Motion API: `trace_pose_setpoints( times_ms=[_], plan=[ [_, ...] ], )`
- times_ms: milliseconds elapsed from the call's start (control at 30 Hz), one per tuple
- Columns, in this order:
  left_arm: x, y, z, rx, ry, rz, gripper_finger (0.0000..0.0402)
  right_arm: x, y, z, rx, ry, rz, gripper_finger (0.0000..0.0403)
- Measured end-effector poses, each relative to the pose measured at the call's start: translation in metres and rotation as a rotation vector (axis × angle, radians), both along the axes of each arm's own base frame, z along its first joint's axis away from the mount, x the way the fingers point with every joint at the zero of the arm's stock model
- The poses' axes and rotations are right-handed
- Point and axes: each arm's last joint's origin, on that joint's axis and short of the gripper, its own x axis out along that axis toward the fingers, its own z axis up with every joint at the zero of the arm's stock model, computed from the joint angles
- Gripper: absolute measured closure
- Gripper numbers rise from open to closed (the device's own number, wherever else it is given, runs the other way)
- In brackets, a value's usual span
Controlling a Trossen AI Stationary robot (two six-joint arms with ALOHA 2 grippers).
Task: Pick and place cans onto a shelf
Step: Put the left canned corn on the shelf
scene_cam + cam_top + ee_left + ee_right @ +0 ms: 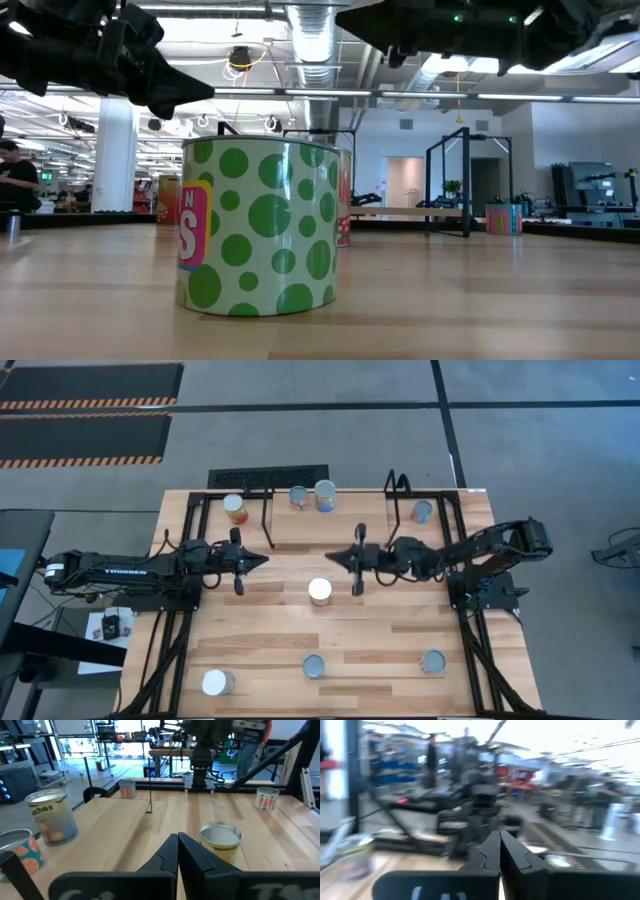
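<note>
Green-dotted can stands mid-table in front; above it, left gripper and right gripper hover with fingers closed, empty, tips facing.

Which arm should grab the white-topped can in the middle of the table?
Probably right. The right gripper, shut and empty, sits just up-right of the can; the left gripper, also shut, is slightly farther off.

Both arms are matte black, built from slim tubular links with blocky joint housings. The left arm carries white lettering along its forearm link. Black cables loop beside the wrist joints. Each end effector, left and right, has two dark, angular fingers tapering to a wedge-shaped tip.
</note>
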Motion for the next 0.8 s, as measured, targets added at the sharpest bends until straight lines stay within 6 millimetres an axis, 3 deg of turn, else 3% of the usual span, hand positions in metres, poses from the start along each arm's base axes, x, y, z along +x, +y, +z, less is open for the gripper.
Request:
trace_pose_setpoints(
  times_ms=[200, 433, 800],
  plan=[
    [0.005, 0.001, -0.008, -0.024, 0.063, 0.0, 0.0401, 0.01, 0.017, -0.001, -0.006, 0.158, 0.102, 0.0367],
    [0.016, 0.001, -0.022, -0.07, 0.213, -0.058, 0.0401, 0.022, 0.037, -0.004, -0.017, 0.351, 0.123, 0.0387],
    [0.033, -0.017, -0.015, -0.048, 0.37, -0.157, 0.0401, 0.017, 0.05, -0.018, -0.005, 0.559, 0.094, 0.0356]
  ],
)
